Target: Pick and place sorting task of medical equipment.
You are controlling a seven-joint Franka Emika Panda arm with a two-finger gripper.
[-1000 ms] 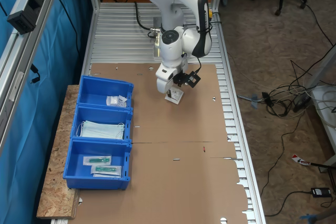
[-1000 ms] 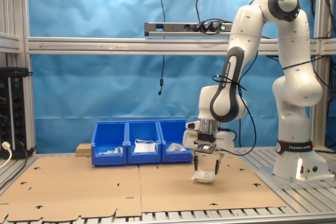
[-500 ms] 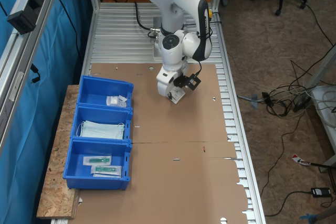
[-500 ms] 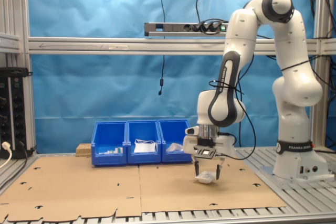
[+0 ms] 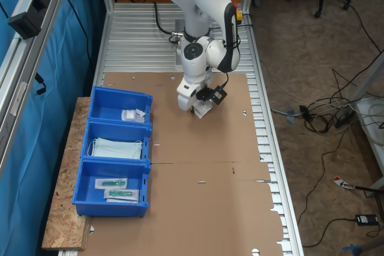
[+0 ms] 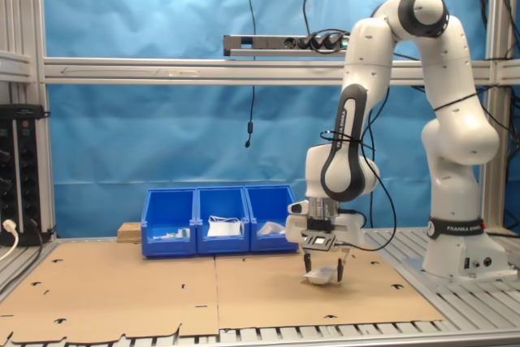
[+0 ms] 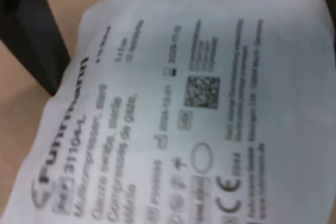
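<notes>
A white square sachet [image 5: 203,110] with dark print, the medical equipment, lies flat on the brown cardboard sheet [image 5: 198,166]. My gripper [image 5: 198,110] is lowered straight over it. In the second exterior view the gripper [image 6: 323,270] stands open, one dark finger on each side of the sachet [image 6: 322,275], the tips close to the cardboard. In the wrist view the sachet [image 7: 189,119] lies very close under the camera, with a dark finger [image 7: 31,35] beside one edge and the gripper [image 7: 181,19] spread wide around it.
Three blue bins [image 5: 118,122] stand in a row at the first exterior view's left. One holds white sachets [image 5: 133,115], one pale blue masks [image 5: 117,148], one clear packs with green parts [image 5: 117,189]. In the second exterior view the bins [image 6: 221,233] stand behind the cardboard.
The gripper has come down over the sachet, from just above it to its fingers straddling it near the cardboard. The sachet has shifted slightly.
</notes>
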